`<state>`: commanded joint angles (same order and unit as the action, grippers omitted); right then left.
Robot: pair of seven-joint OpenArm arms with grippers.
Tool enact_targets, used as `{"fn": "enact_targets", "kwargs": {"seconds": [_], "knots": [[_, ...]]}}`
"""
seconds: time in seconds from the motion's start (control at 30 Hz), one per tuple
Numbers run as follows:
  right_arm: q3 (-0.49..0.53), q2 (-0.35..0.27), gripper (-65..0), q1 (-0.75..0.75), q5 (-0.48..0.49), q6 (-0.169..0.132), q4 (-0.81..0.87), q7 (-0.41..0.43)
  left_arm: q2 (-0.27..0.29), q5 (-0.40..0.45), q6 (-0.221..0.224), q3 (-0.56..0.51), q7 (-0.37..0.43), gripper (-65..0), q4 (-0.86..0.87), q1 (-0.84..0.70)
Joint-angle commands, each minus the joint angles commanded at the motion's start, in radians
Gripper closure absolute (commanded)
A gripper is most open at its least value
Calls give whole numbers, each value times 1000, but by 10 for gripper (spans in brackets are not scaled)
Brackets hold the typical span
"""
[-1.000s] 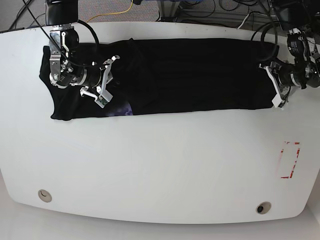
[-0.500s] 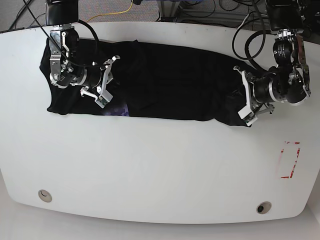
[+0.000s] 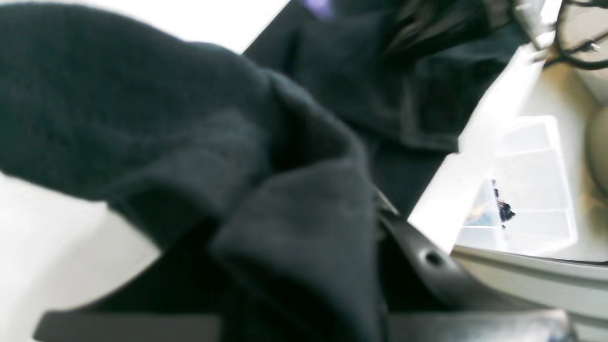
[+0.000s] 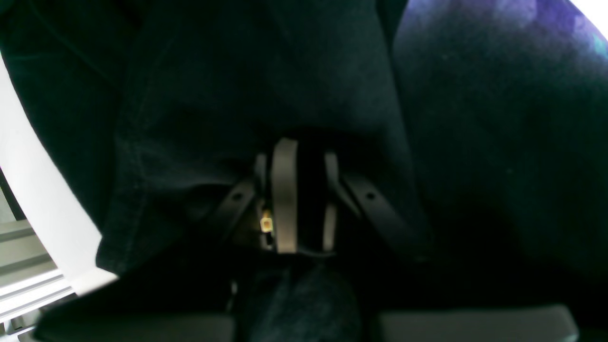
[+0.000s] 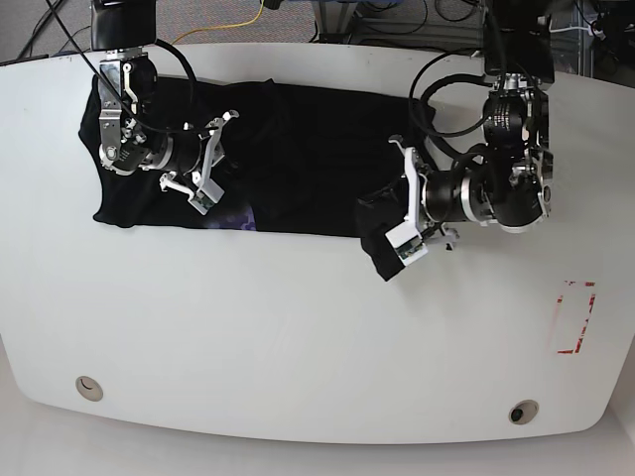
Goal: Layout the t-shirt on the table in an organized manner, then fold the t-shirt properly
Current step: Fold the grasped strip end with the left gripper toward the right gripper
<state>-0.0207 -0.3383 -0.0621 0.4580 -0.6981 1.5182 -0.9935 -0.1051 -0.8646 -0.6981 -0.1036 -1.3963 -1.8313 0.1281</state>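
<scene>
Here, t-shirt [image 5: 298,159] bunched in left claw [image 5: 405,213]

Overhead base view (wrist cameras close-up)

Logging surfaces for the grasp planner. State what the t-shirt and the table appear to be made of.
The t-shirt: soft black knit cloth, probably cotton jersey; matte, fuzzy up close, and it bunches into folds where the left gripper carries it.
The table: hard, smooth white top, likely laminate or painted board; it looks even, with a slight sheen.
</scene>
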Motion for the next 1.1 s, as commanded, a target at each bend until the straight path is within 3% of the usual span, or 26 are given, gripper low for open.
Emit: {"fn": "enact_targets", "kwargs": {"seconds": [0.23, 0.63, 0.97, 1.1], "knots": [[0, 0, -75, 0, 0, 0, 0, 0, 69, 83, 0, -48, 0, -49, 2, -2], [-2, 0, -75, 0, 2, 0, 0, 0, 147, 101, 0, -49, 0, -57, 78, 0], [-2, 0, -75, 0, 2, 0, 0, 0, 195, 97, 0, -49, 0, -356, 120, 34], [-2, 0, -75, 0, 2, 0, 0, 0, 242, 95, 0, -72, 0, -367, 120, 49]]}}
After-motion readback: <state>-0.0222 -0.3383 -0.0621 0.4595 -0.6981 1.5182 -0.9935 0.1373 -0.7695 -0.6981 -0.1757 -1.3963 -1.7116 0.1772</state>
